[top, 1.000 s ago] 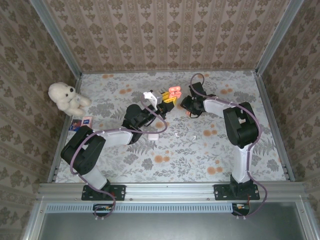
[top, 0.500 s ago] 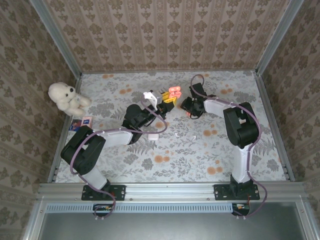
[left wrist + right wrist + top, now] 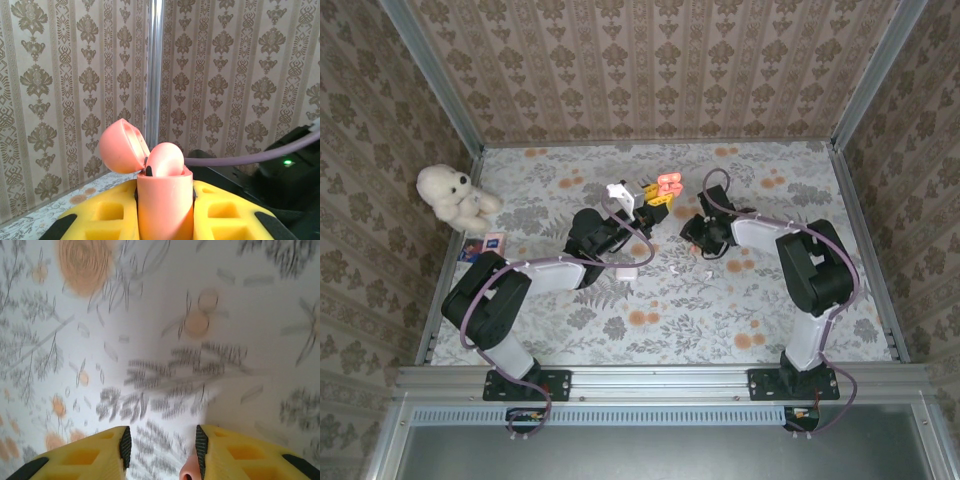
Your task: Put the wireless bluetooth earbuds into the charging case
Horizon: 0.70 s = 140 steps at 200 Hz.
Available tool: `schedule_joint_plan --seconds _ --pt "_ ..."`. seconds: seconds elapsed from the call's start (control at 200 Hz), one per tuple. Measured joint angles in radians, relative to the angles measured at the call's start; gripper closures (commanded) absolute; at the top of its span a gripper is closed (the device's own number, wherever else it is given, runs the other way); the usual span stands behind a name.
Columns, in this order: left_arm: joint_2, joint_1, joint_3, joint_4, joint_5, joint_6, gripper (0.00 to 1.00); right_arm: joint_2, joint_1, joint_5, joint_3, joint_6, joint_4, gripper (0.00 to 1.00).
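Orange-red charging case (image 3: 165, 202), lid flipped up, sits pinched between the left gripper's (image 3: 662, 191) yellow fingers, over the far middle of the floral table (image 3: 720, 320). Right gripper (image 3: 162, 450) hangs low over the cloth, fingers spread, a pinkish earbud (image 3: 189, 472) against one finger's inner edge.

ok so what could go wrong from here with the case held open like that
The left end effector pinches the open orange-pink case low on its body, so pushing a bud in could tilt it or make it slip. The right end effector has its jaws apart with a small pinkish piece beside one pad, unclamped; if that is a bud, it could get nudged away. Small white bits lie loose on the cloth between the arms, easy to sweep aside.
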Motion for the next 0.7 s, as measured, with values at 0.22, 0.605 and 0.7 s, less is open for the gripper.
schedule_joint_plan --seconds 0.22,0.605,0.7 --pt "0.0 0.0 0.0 0.0 0.0 0.0 1.0 -0.125 0.032 0.048 -0.009 -0.056 -0.047 0.56" --pt "0.0 0.0 0.0 0.0 0.0 0.0 1.0 -0.119 0.031 0.043 0.132 -0.639 -0.195 0.56" --pt "0.0 0.0 0.0 0.0 0.0 0.0 1.0 -0.092 0.031 0.047 0.169 -0.733 -0.242 0.59"
